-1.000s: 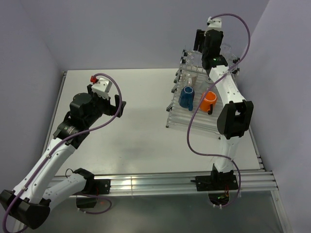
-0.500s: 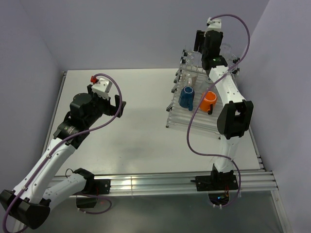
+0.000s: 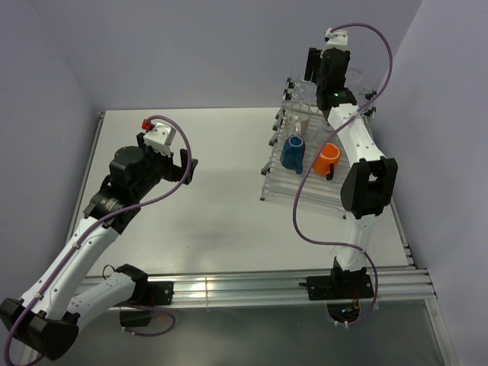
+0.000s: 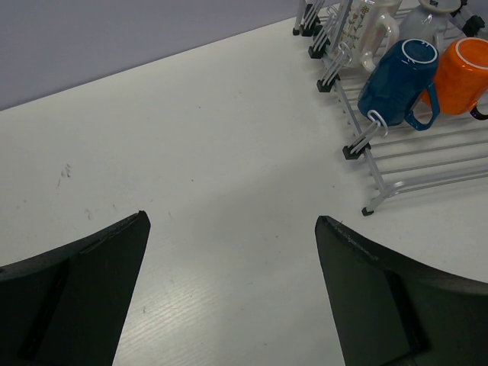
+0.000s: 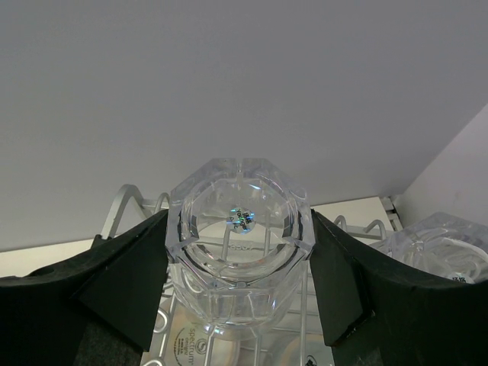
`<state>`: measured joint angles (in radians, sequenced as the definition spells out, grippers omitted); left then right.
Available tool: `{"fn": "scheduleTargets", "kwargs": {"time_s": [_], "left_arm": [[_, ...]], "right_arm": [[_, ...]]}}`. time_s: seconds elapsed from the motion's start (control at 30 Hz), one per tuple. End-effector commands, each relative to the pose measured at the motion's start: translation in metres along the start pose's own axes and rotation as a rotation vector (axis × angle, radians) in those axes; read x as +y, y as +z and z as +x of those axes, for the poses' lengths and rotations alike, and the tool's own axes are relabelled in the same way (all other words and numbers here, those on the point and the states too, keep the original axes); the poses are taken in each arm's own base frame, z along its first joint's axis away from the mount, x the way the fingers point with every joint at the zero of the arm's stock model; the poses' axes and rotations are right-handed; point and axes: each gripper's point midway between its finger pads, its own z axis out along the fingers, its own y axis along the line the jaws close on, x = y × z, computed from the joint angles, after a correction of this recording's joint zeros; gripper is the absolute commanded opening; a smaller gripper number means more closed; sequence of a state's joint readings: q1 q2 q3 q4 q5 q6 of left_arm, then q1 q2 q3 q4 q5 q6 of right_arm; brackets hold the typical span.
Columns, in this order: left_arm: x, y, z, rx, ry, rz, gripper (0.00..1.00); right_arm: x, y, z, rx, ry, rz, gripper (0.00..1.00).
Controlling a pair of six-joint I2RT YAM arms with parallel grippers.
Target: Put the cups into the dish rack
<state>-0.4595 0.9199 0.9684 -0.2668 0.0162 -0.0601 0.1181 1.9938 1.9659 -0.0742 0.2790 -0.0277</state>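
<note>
right hand is gripping a glass over the rack, left hand is hovering wide open left of it.

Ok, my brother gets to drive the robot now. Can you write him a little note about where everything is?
Left pincer: open and empty, hovering over the table beside the dish rack.
Right pincer: shut on a clear tumbler, held up over the far end of the rack.
Done: blue mug, orange mug and white mug sit in the rack. A second tumbler shows low beside the held one.
Left to do: lower the held tumbler into the rack and let go.
</note>
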Motion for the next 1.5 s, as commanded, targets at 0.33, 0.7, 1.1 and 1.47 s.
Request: {"fn": "scheduleTargets", "kwargs": {"time_s": [0.33,0.7,1.1,1.47], "left_arm": [[0.003,-0.003,-0.009,-0.053,0.017,-0.011,0.99],[0.003,-0.003,-0.008,-0.052,0.016,-0.011,0.99],[0.004,-0.002,-0.007,-0.053,0.017,-0.012,0.99],[0.004,-0.001,-0.008,-0.055,0.018,-0.014,0.99]], "right_arm": [[-0.015,-0.020,-0.034,-0.075,0.017,0.027,0.00],[-0.015,-0.023,-0.039,-0.082,0.021,0.023,0.00],[-0.013,-0.029,-0.048,-0.093,0.034,0.002,0.00],[-0.014,-0.034,-0.048,-0.087,0.028,-0.004,0.00]]}}
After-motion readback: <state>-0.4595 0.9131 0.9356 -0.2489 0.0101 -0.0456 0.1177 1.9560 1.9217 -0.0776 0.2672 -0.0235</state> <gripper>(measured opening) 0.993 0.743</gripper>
